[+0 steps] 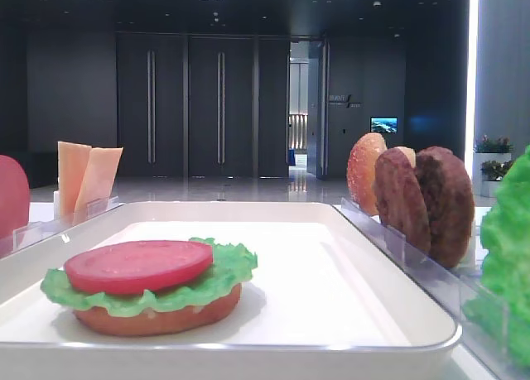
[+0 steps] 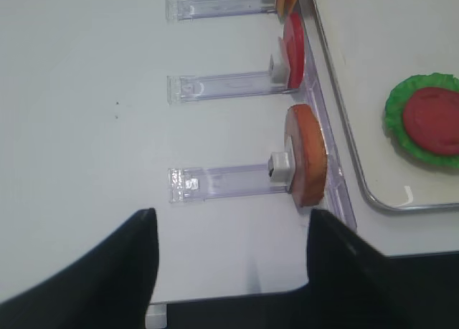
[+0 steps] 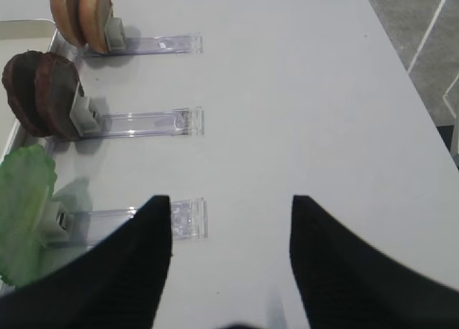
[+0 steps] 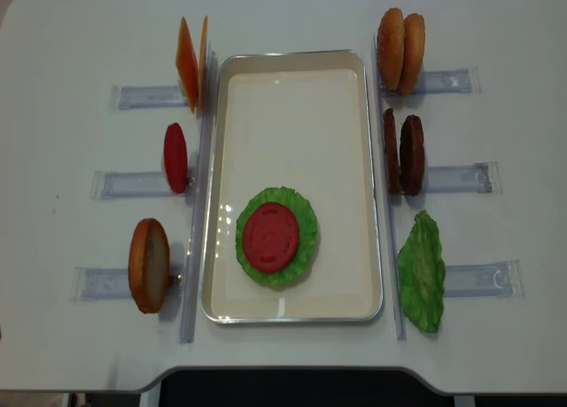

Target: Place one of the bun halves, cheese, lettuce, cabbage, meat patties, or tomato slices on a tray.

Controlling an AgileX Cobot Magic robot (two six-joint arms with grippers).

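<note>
The white tray (image 4: 292,114) lies mid-table. On it a bun half (image 1: 157,318) carries a green lettuce leaf (image 4: 306,216) and a tomato slice (image 4: 269,237). Left of the tray, cheese (image 4: 188,63), another tomato slice (image 4: 175,157) and a bun half (image 4: 148,265) stand on edge. On the right stand two bun halves (image 4: 399,39), two meat patties (image 4: 411,154) and a lettuce leaf (image 4: 421,270). My left gripper (image 2: 231,214) hangs open and empty over bare table near the front edge, short of the bun half (image 2: 307,153). My right gripper (image 3: 229,200) is open and empty, right of the lettuce (image 3: 25,200).
Clear plastic racks (image 4: 133,183) hold the standing pieces on both sides of the tray. The table's front edge (image 2: 237,300) runs just under the left gripper. Neither arm shows in the two high views.
</note>
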